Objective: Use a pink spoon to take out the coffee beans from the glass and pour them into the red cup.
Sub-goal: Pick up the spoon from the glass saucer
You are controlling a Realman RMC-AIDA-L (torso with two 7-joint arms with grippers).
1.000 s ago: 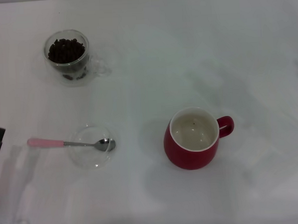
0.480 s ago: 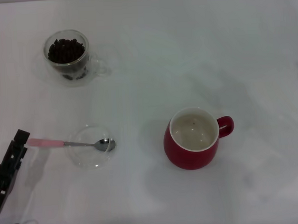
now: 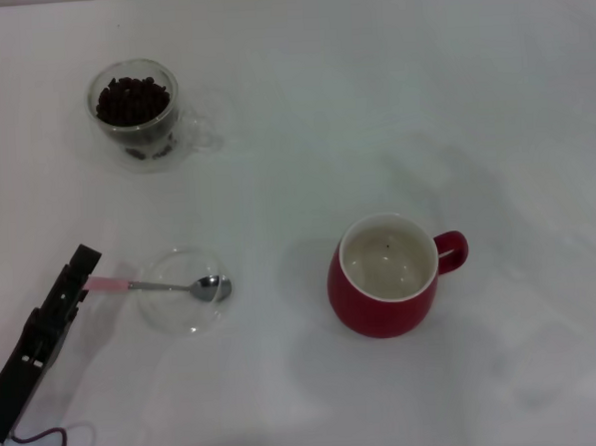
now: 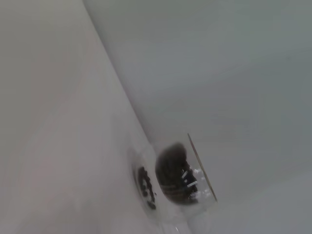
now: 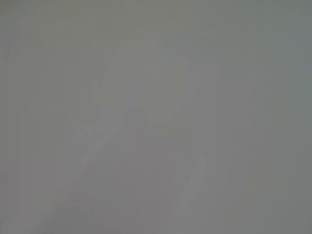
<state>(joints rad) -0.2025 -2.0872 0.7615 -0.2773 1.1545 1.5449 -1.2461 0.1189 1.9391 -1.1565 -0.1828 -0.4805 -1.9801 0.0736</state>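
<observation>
Bright, even light washes out the white table [image 3: 391,98]; shadows are faint. The left wrist view is dim and blurred; the right wrist view shows only featureless grey.

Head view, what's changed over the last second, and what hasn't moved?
The left gripper has come in from the table's left edge, moving rightward and down toward the table until its tip covers the end of the spoon handle. It is still open and has not gripped yet. The spoon, its bowl over the clear dish, the glass of beans and the red cup stayed put.
</observation>
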